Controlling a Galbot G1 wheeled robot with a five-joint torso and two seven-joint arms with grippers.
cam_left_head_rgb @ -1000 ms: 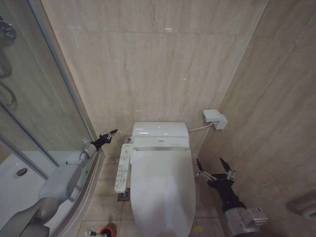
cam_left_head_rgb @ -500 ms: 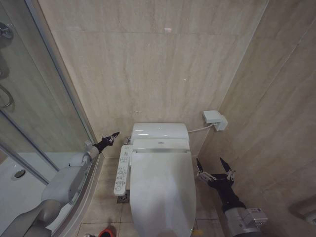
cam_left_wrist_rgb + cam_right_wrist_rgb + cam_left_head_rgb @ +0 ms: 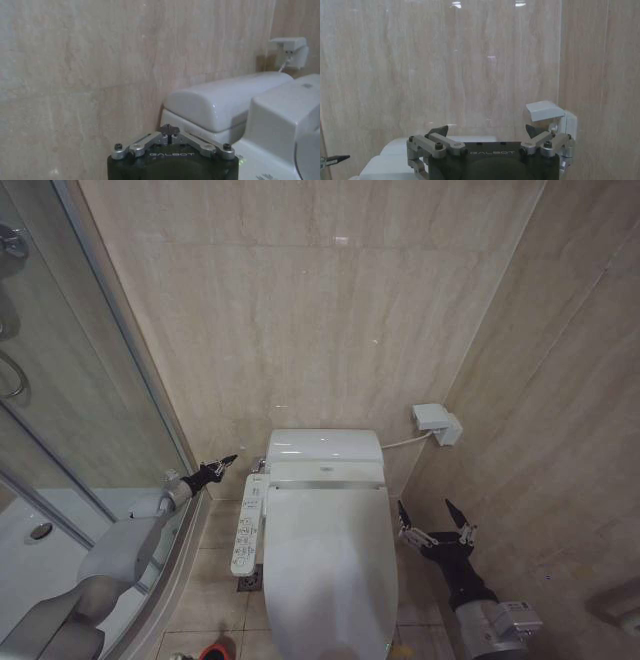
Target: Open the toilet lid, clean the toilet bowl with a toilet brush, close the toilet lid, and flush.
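The tiled floor (image 3: 215,580) carries the toilet bowl (image 3: 325,580) and, at the frame's bottom edge, what looks like a red cup (image 3: 213,650).

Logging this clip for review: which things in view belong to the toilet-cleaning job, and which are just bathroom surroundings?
Job:
toilet lid, shut over the bowl
button strip at its side
red cup on the floor
left gripper, shut, beside the tank
right gripper, fingers open, beside the lid

Surroundings:
tank
wall box
glass shower door
floor drain
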